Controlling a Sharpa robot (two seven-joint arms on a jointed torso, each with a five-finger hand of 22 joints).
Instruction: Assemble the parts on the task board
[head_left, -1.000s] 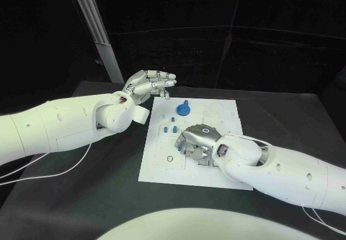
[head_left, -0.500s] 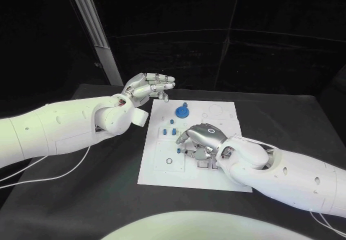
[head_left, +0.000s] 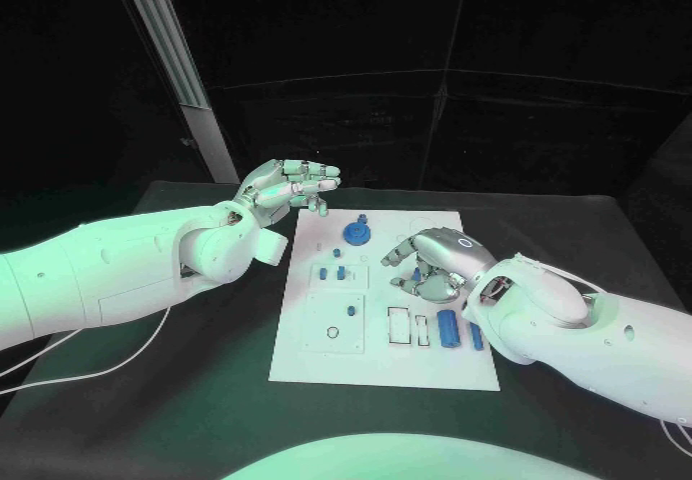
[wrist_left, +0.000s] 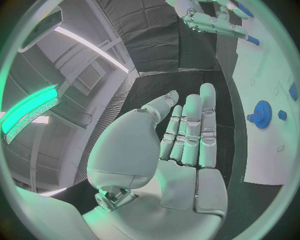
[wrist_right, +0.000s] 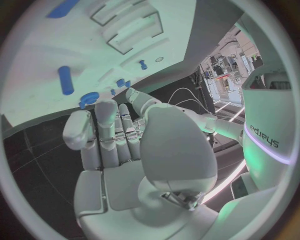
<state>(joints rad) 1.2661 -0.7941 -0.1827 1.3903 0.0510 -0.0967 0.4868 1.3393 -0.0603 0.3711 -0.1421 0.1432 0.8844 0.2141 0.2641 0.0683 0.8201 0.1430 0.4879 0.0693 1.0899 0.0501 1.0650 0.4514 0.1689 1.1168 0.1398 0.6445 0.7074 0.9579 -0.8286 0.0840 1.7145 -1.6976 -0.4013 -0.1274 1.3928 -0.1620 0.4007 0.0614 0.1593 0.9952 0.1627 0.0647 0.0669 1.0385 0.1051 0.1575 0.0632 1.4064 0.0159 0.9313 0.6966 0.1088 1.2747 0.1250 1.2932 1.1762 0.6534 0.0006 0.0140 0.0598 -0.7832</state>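
Since a second ago the right robot hand (head_left: 433, 262) has lifted off the board's lower middle toward two o'clock, uncovering two blue cylinders (head_left: 449, 323) lying at the five o'clock side of the task board (head_left: 332, 355). Its fingers are curled, and I cannot tell if they hold anything. The left robot hand (head_left: 293, 184) hovers released beyond the board's eleven o'clock corner above the counter (head_left: 173, 400). The blue gear (head_left: 356, 231) sits near twelve o'clock, small pegs (head_left: 332, 272) below it; rectangular slots remain unfilled, so assembly looks roughly midway.

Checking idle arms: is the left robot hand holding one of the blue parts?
No. The left robot hand has flat, bare fingers, apart from the blue gear on the task board.
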